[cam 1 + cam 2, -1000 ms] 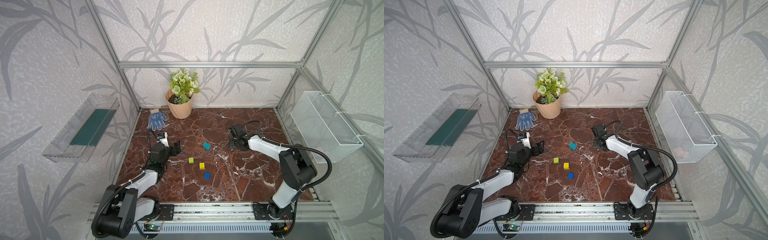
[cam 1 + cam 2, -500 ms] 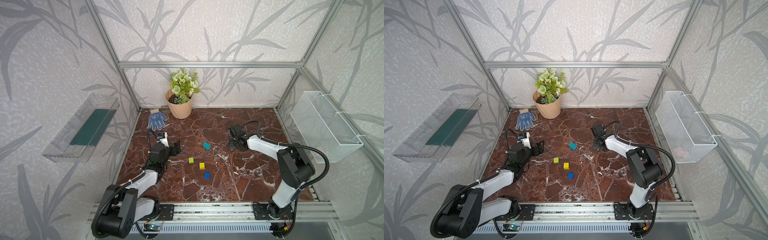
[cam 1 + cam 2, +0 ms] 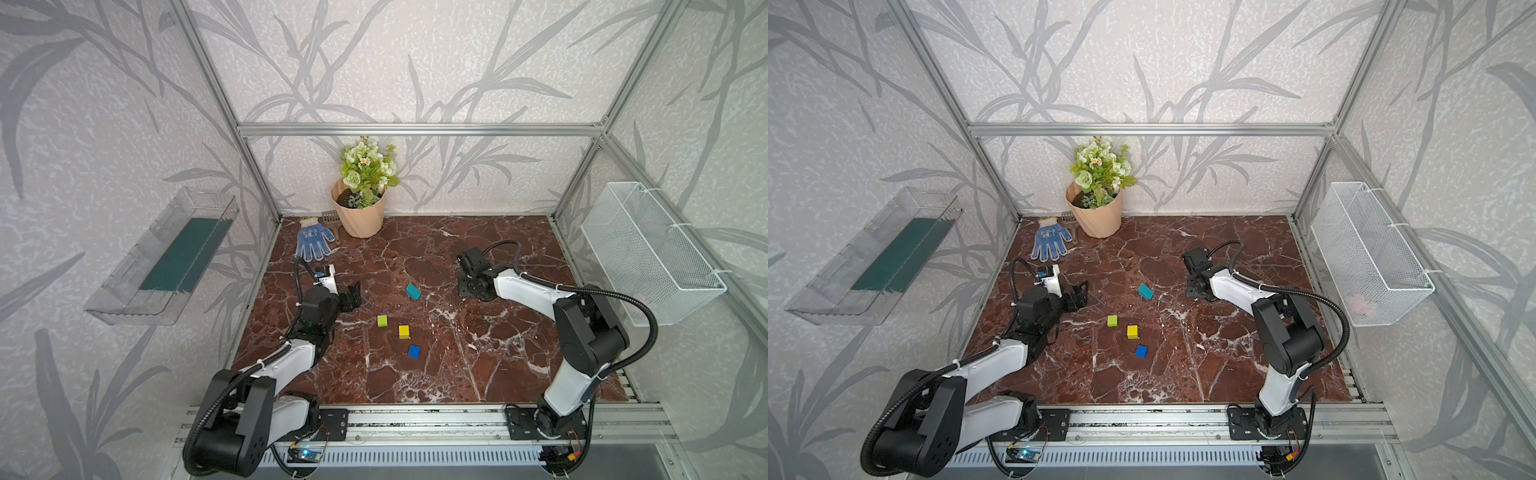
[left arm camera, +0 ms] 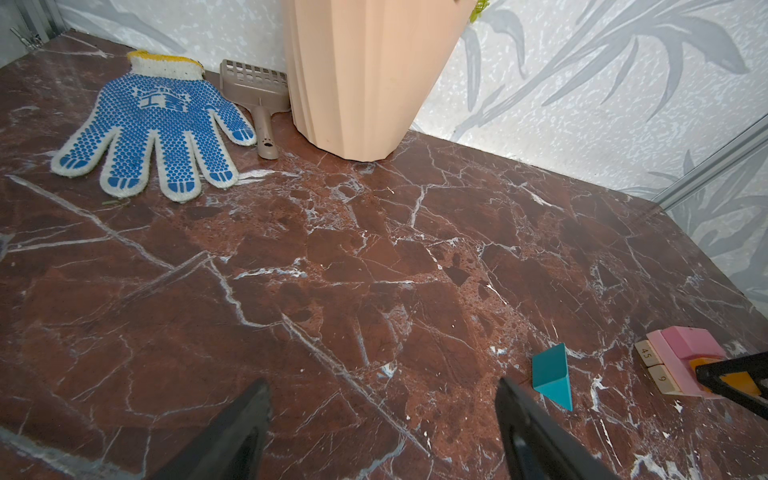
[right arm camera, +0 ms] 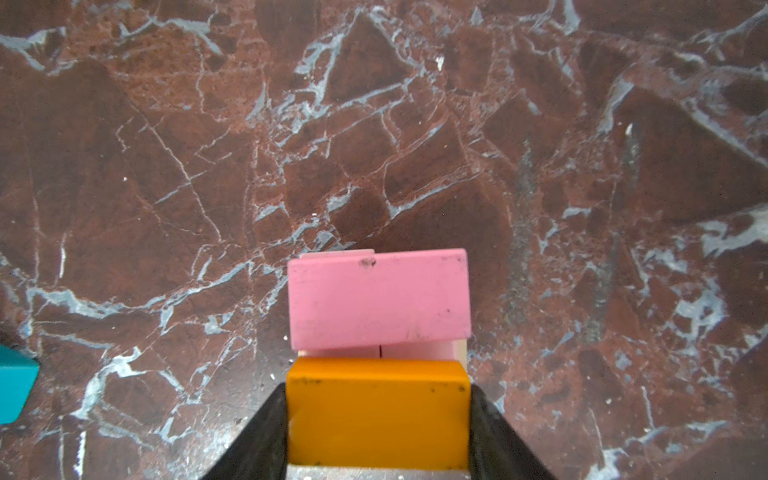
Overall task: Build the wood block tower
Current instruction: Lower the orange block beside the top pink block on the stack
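Tower (image 4: 675,365) is only getting started, I am judging. In the left wrist view it is showing plain wood pieces (image 4: 658,370) at the base with pink blocks (image 4: 685,345) on them. The teal block (image 4: 552,376) is lying near it on the table (image 4: 332,270), and my left gripper (image 4: 382,432) is hanging wide open and empty. In the right wrist view my right gripper (image 5: 378,403) is clamping the orange block (image 5: 378,411) right against the upper pink block (image 5: 378,299); I cannot tell whether it is resting on anything. In both top views that gripper is hiding the stack right of the table's middle. The lime cube (image 3: 382,320), yellow cube (image 3: 404,331) and blue cube (image 3: 414,351) are lying loose, well apart from it, so most of the stacking is not yet done.
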